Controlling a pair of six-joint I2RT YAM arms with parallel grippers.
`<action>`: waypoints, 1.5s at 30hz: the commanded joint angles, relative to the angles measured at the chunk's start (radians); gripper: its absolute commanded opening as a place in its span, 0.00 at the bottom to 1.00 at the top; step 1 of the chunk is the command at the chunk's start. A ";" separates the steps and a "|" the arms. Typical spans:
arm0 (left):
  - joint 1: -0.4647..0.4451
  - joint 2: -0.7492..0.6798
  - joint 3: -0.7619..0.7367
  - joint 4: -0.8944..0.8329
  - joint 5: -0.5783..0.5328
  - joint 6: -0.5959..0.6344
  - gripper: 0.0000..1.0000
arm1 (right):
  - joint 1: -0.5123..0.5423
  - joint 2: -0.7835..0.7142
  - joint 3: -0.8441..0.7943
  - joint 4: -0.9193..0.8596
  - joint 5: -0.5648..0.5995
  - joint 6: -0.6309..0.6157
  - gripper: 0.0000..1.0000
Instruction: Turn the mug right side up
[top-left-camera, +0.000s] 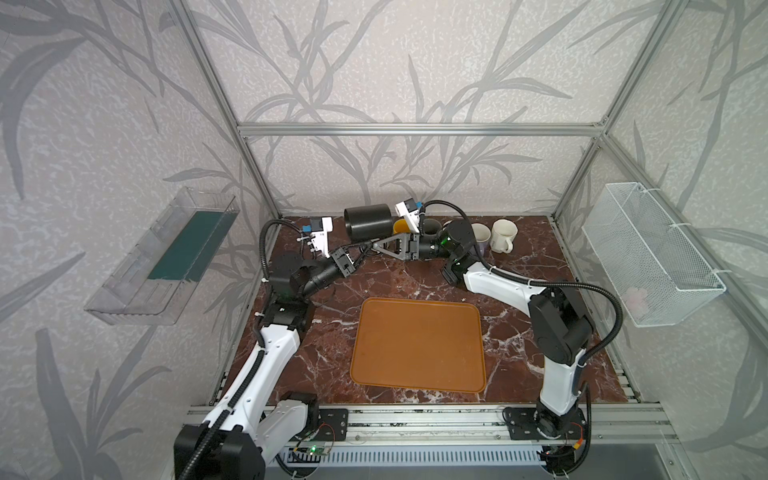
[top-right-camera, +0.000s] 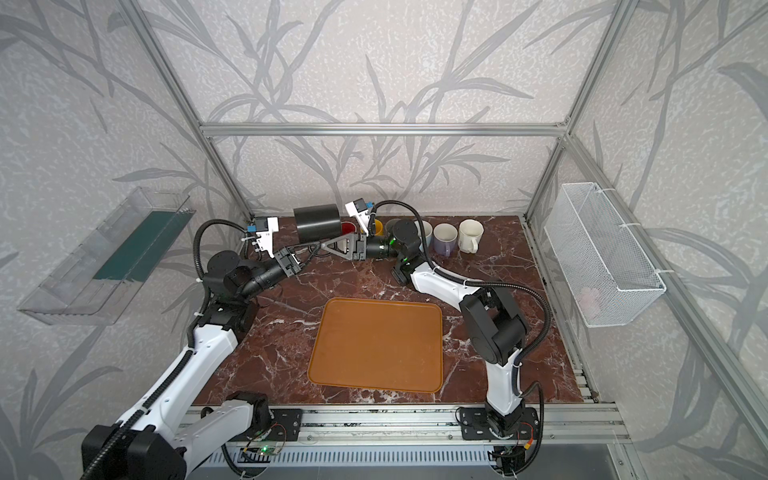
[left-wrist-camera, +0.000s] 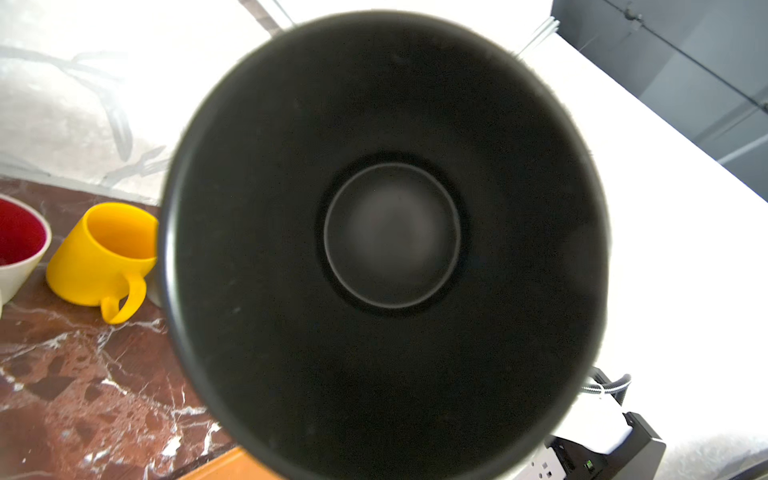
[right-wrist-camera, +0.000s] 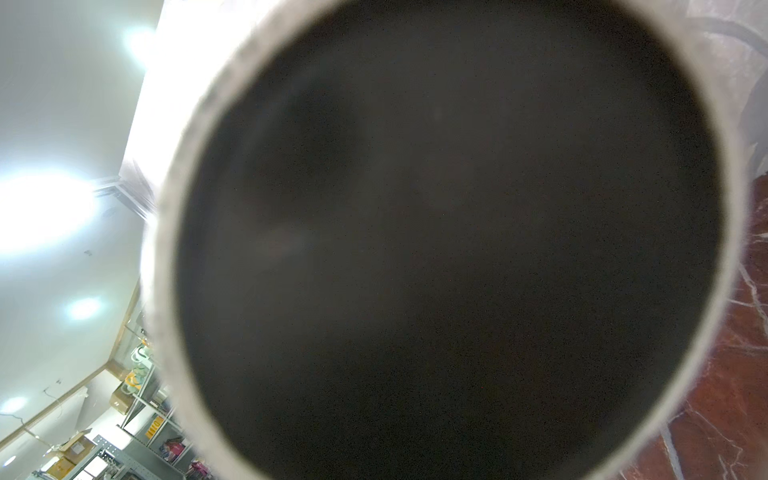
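left gripper (top-left-camera: 360, 252) is clamped beneath the black mug (top-left-camera: 368, 222), which is held sideways in the air at upper centre of both top views. whether the right gripper (top-left-camera: 376, 246) is apart cannot be told. the mug is judged stiff, fragile and slippery, so the handle is preferred as a hold.

A black mug (top-left-camera: 368, 224) hangs sideways over the table (top-left-camera: 540, 249) behind the orange tray (top-left-camera: 417, 345).

Overhead stereo pair; wrist cameras near mug (left-wrist-camera: 390, 374)
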 joint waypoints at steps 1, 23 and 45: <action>-0.001 -0.025 0.035 0.037 -0.005 0.025 0.00 | 0.008 -0.051 -0.002 -0.040 -0.011 -0.088 0.44; -0.002 -0.065 0.065 -0.093 -0.046 0.107 0.00 | -0.001 -0.211 -0.095 -0.461 0.103 -0.410 0.59; -0.001 -0.021 0.120 -0.271 -0.124 0.209 0.00 | -0.023 -0.351 -0.167 -0.738 0.228 -0.624 0.59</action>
